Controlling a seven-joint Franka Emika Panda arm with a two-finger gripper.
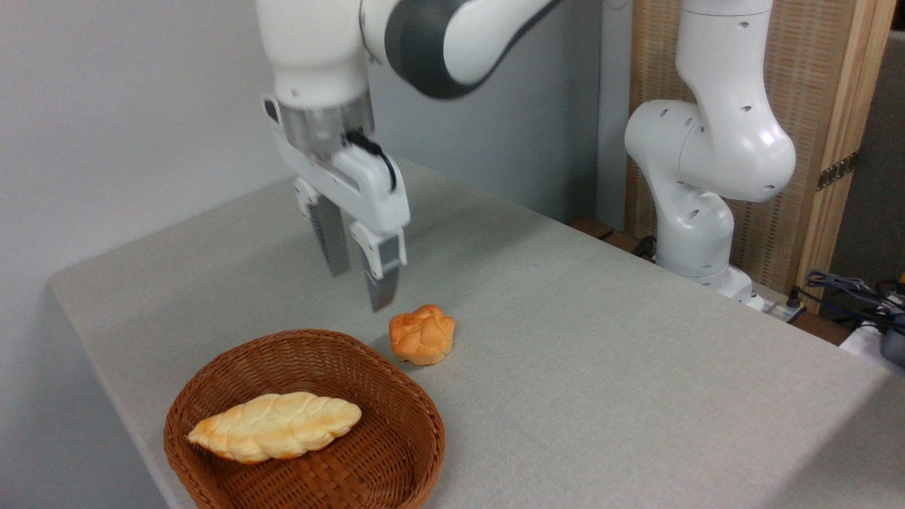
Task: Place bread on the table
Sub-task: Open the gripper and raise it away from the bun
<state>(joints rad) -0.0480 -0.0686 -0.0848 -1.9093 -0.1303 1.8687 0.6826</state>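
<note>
We see the bun (pixel 422 334) sitting flat on the table (pixel 601 367), lobed top up, just beside the far rim of the basket (pixel 304 420). The gripper (pixel 359 286) hangs above and to the left of it, clear of it, its two fingers (pixel 382 279) parted with a plain gap between them and nothing held. A braided loaf (pixel 274 426) lies inside the basket. The arm's white base (pixel 696 177) stands at the table's far right edge.
</note>
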